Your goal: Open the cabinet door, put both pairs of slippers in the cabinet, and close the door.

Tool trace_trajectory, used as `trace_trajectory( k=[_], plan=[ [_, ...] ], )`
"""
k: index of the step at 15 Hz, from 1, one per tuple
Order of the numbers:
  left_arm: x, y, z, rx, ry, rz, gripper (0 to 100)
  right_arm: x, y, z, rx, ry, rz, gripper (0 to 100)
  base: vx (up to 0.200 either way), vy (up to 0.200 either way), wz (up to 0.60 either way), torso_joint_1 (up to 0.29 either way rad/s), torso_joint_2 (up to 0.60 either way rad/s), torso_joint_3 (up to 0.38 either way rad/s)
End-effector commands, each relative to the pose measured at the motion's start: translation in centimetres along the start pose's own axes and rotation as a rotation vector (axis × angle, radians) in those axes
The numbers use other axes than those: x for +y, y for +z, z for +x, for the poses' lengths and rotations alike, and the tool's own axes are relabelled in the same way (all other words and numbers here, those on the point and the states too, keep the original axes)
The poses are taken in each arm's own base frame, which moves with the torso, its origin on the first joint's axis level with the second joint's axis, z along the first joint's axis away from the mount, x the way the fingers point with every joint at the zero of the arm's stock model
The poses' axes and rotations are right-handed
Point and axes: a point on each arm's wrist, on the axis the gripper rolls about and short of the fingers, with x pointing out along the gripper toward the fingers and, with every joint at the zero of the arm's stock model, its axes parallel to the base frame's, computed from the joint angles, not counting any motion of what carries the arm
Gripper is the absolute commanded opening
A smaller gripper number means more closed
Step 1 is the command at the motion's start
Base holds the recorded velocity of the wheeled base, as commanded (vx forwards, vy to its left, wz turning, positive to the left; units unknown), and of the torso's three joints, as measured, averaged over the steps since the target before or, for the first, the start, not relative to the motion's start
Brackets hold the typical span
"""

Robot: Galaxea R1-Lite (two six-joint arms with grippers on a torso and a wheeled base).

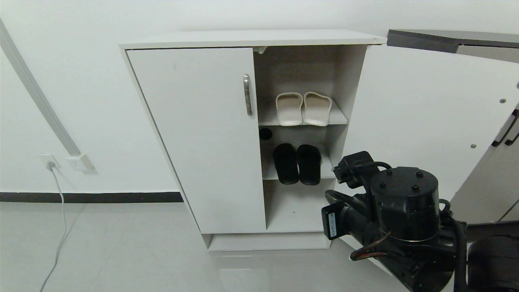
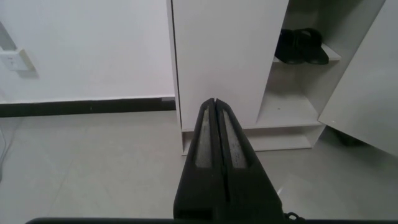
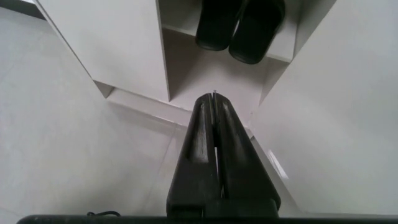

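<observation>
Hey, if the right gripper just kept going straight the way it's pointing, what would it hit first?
Likely the floor of the cabinet's lowest compartment. The shut right gripper points into that open space, below the black slippers; depth is hard to judge.

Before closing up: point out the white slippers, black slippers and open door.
white slippers [image 1: 289, 109], head view, left one's middle
black slippers [image 1: 286, 163], head view, left one's middle
open door [image 1: 425, 113], head view, bare inner face

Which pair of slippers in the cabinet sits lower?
The black pair, on the shelf directly below the white pair; the white ones sit on the upper shelf.
</observation>
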Motion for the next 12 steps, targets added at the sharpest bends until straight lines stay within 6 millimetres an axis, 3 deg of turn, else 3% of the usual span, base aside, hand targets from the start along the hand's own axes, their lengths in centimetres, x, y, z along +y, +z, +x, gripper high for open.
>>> trace_trajectory(
  k=[1, 4, 12],
  plan=[
    [0.0, 0.01, 0.0, -0.001, 0.001, 0.0, 0, -0.16, 0.1, 0.18, -0.003, -0.008, 0.004, 0, 0.0, 0.0, 0.0, 0.002, -0.1, -0.144],
    [0.0, 0.01, 0.0, -0.001, 0.001, -0.002, 0, -0.28, 0.3, 0.3, -0.023, -0.012, 0.017, 0, 0.0, 0.0, 0.0, 0.006, -0.19, -0.315],
    [0.0, 0.01, 0.0, -0.001, 0.001, -0.002, 0, -0.17, 0.14, 0.58, -0.023, -0.013, 0.018, 0, 0.0, 0.0, 0.0, 0.074, -0.48, -0.364]
  ],
)
